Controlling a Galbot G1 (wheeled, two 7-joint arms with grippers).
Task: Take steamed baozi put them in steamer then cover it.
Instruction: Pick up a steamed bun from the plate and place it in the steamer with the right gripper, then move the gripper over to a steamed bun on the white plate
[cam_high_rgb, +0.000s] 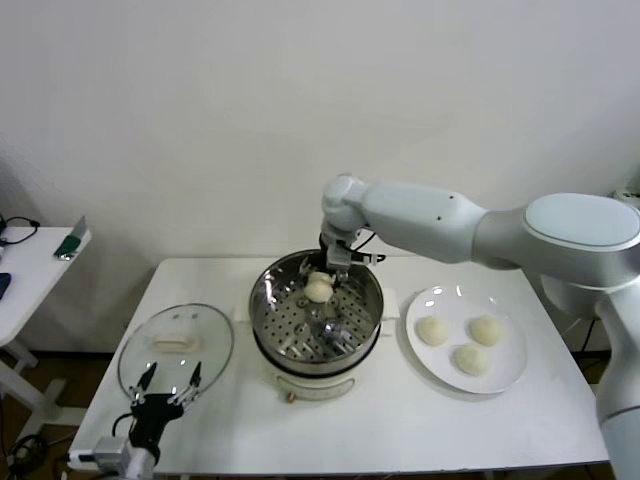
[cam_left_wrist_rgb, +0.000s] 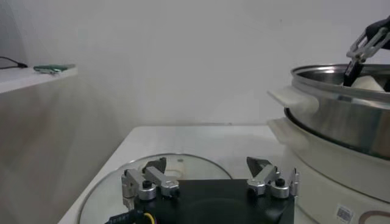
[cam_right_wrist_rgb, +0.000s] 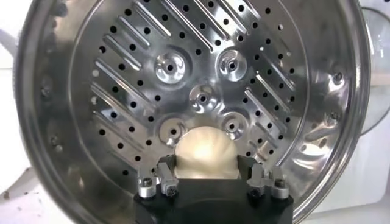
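The steamer (cam_high_rgb: 268, 300) stands mid-table, its perforated tray (cam_right_wrist_rgb: 201, 79) bare except for one baozi (cam_right_wrist_rgb: 206, 152). My right gripper (cam_right_wrist_rgb: 207, 165) reaches down into the pot at its far side, and its fingers stand open on both sides of that baozi (cam_high_rgb: 318, 289), just above the tray. Three more baozi (cam_high_rgb: 431, 330) lie on the white plate (cam_high_rgb: 505, 378) to the right. The glass cover (cam_high_rgb: 176, 345) lies flat on the table to the left. My left gripper (cam_high_rgb: 168, 378) hovers open over the cover's near edge (cam_left_wrist_rgb: 116, 189), holding nothing.
A side table (cam_high_rgb: 30, 270) with small items stands off to the left. The steamer's white base and handle (cam_left_wrist_rgb: 292, 100) rise close beside the left gripper. The table's front edge lies just below the cover.
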